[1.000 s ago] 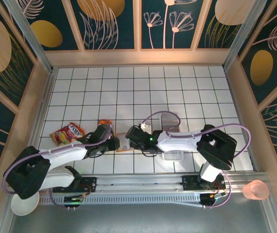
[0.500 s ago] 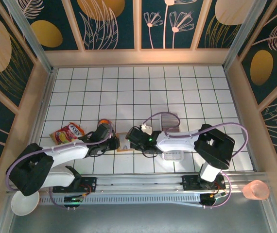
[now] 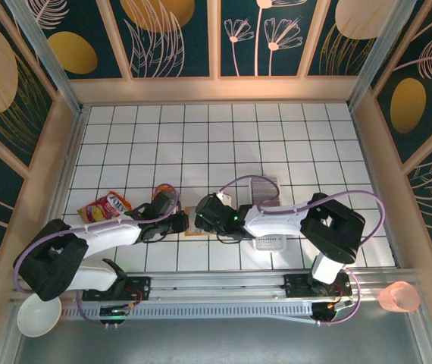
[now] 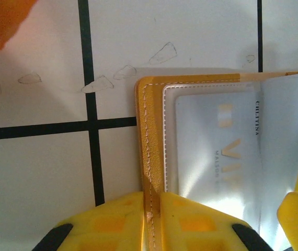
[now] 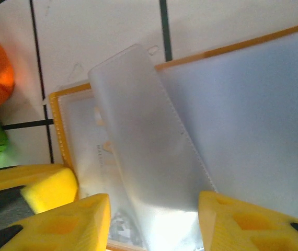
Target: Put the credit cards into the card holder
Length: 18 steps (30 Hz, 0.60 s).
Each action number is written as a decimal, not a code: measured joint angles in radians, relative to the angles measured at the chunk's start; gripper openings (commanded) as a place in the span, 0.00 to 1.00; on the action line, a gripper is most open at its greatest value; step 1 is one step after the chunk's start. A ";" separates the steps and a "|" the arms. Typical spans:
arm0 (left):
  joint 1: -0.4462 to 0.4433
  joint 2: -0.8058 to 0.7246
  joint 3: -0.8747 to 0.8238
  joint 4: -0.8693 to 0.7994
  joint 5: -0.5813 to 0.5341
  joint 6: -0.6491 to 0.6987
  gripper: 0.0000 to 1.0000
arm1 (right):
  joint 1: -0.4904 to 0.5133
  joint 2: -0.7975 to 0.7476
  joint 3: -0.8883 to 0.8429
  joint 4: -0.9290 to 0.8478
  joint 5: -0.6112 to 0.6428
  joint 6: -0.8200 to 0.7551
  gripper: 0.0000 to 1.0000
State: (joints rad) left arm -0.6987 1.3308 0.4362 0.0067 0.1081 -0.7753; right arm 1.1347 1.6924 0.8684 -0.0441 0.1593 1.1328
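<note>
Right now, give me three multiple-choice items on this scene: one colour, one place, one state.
1. The card holder has a stitched border that is:
A black
B tan
C green

2. In the top view, the snack packet lies where from the card holder?
A to its left
B to its right
C on top of it

3. The left gripper is:
A wide open above bare table
B pinching the card holder's border
C holding a cup

Answers:
1 B: the left wrist view shows a tan stitched edge.
2 A: the packet sits left of the spot where both arms meet over the holder.
3 B: its yellow fingers press the border from both sides.
</note>
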 measured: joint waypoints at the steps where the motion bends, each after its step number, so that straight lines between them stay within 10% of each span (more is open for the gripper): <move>1: 0.000 0.000 0.000 0.001 0.001 -0.003 0.15 | 0.000 0.000 -0.002 0.010 -0.004 0.000 0.48; 18: -0.003 -0.153 -0.055 0.045 -0.040 -0.106 0.12 | 0.000 0.000 -0.056 0.203 -0.056 0.030 0.47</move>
State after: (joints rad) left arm -0.7017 1.1782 0.3809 0.0513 0.0681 -0.8814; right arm 1.1351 1.6924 0.8127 0.1593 0.1028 1.1625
